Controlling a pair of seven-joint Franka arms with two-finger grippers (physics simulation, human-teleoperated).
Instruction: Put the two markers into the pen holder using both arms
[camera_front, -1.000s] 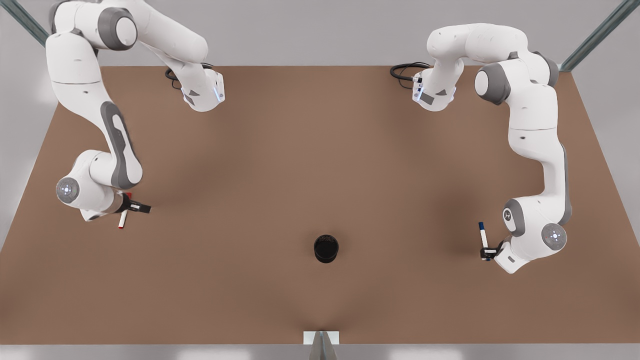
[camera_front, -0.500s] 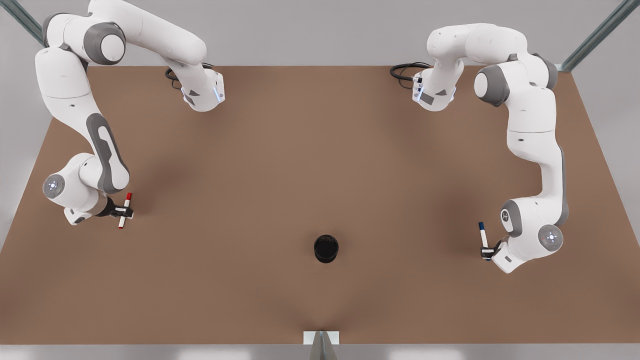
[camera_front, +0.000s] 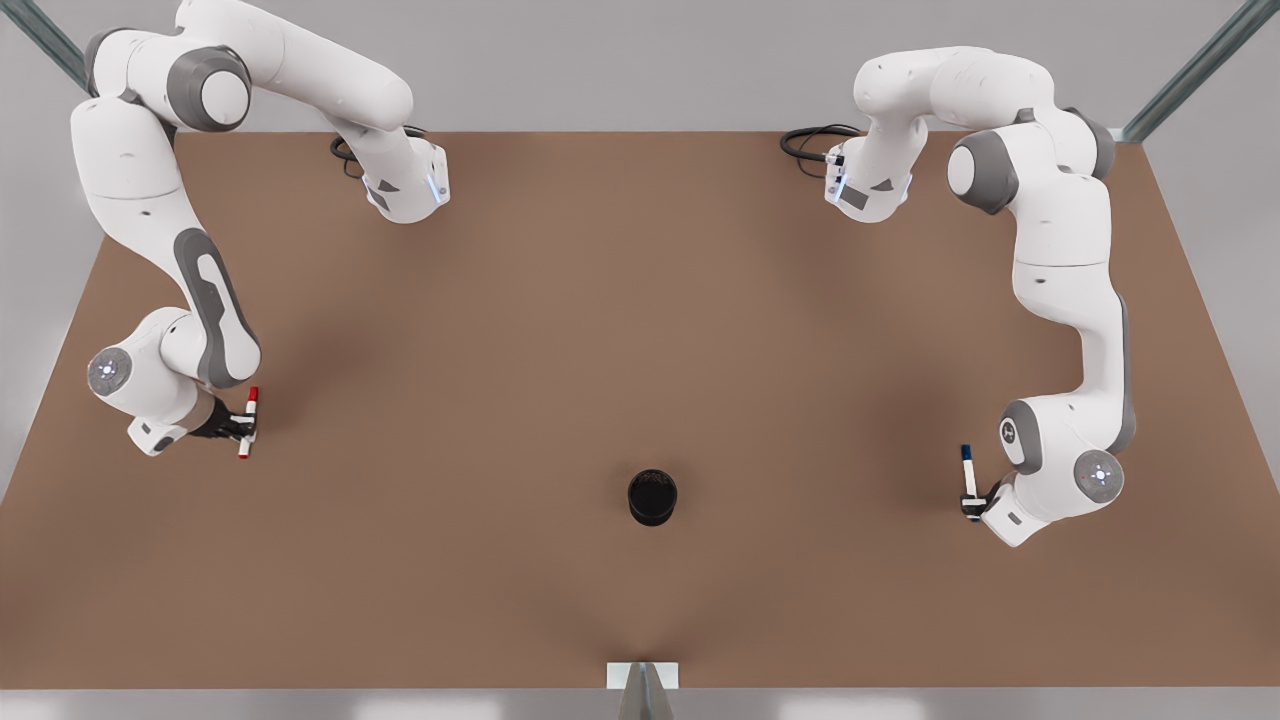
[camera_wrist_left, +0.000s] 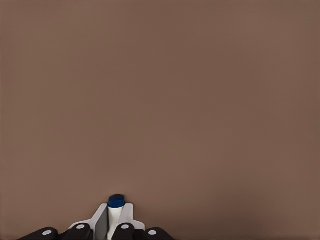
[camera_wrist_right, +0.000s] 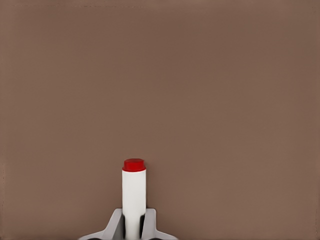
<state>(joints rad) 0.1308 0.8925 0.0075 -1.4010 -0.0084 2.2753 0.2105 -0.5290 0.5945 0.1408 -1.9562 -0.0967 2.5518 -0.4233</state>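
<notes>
In the front view the red-capped marker (camera_front: 250, 412) lies flat at the front view's left, and my right gripper (camera_front: 243, 428) is shut on its barrel. Its wrist view looks along the white barrel to the red end (camera_wrist_right: 134, 165) over bare table. At the front view's right my left gripper (camera_front: 972, 505) is shut on the blue-capped marker (camera_front: 967, 472), whose cap points toward the far edge. The left wrist view has the blue end (camera_wrist_left: 116, 201) between the white fingertips (camera_wrist_left: 99, 223). The black pen holder (camera_front: 652, 497) stands between the two arms, toward the near edge.
The brown table (camera_front: 640, 300) spreads wide around the holder. Both arm bases (camera_front: 405, 185) (camera_front: 865, 190) and their black cables sit at the far edge. A small white bracket (camera_front: 642, 675) marks the near edge's middle.
My right gripper has swung toward the front view's left to the red marker and shut on it. My left gripper has shifted slightly with the blue marker.
</notes>
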